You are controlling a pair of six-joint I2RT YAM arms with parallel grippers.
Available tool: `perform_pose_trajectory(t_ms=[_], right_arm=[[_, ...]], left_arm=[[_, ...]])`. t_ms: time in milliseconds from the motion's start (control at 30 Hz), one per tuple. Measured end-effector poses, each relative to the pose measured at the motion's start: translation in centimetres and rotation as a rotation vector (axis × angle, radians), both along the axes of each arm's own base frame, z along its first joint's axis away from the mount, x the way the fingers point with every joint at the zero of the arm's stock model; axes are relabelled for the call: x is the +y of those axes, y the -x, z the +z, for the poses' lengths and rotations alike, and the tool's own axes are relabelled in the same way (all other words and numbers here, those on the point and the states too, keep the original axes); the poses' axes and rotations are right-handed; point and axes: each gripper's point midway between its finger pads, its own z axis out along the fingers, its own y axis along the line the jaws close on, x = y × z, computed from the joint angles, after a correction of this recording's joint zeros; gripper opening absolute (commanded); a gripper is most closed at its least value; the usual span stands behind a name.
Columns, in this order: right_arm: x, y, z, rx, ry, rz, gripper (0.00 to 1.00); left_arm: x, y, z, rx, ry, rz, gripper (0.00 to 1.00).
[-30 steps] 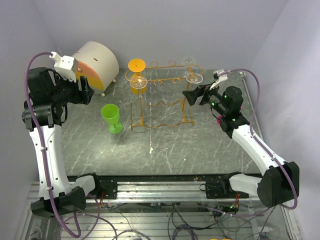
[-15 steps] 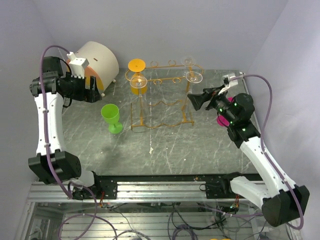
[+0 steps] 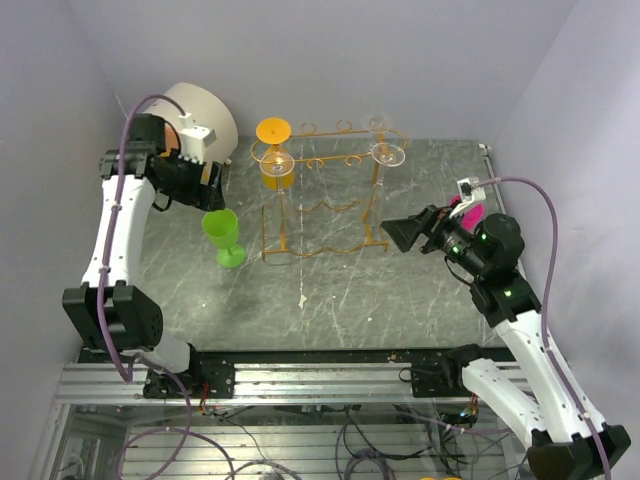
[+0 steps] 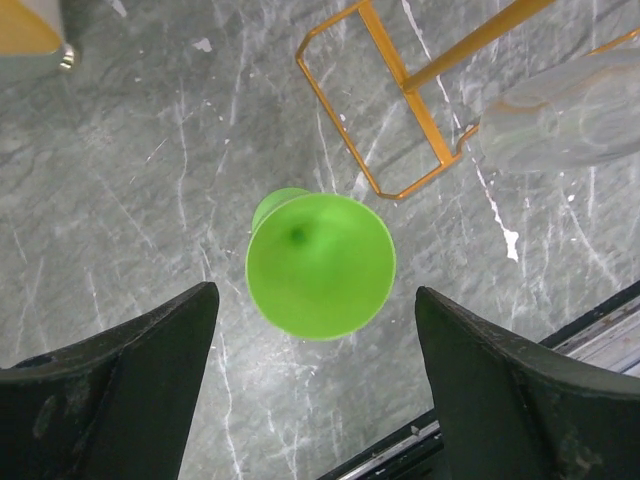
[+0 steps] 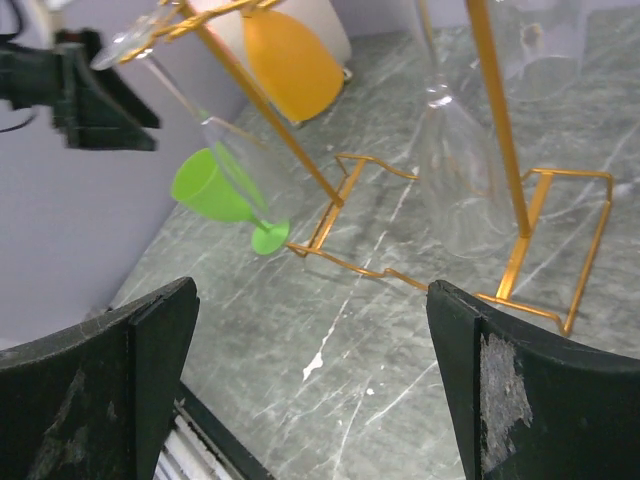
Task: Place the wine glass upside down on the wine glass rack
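Observation:
A green wine glass stands upright on the grey marble table, left of the orange-gold wire rack. My left gripper is open just above it. In the left wrist view the green glass shows from above, ahead of and between the open fingers of my left gripper. An orange glass and a clear glass hang upside down on the rack. My right gripper is open and empty, right of the rack. The right wrist view shows my right gripper, the rack and the green glass.
A cream round container with an orange face stands at the back left, behind the left gripper. A pink object lies behind the right arm. Another clear glass hangs beside the orange one. Walls close in on both sides.
My left gripper swung right and down, from beside the cream container to over the green glass. My right gripper drew back from the rack's right end, toward the near right.

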Motion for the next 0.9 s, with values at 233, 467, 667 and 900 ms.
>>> perform_pose_trajectory(t_ms=[233,467,667,900], right_arm=[[0.3,1.8,1.7,-0.046,-0.013,0.056,0.96],[0.3,3.0,1.6,-0.031,-0.01,0.073,0.95],[-0.1,3.8,3.3,-0.075,-0.003,0.074,0.96],[-0.2,4.2,4.6,-0.116,0.0,0.075,0.96]], left_arm=[[0.3,-2.1,-3.0,0.045,-0.102,0.03,0.71],[1.7,-2.8,-5.1,0.05,-0.168,0.087,0.53],[2.0,-2.3,-7.0,0.083,-0.194,0.095,0.52],[2.0,-2.5,-7.0,0.076,-0.194,0.095,0.41]])
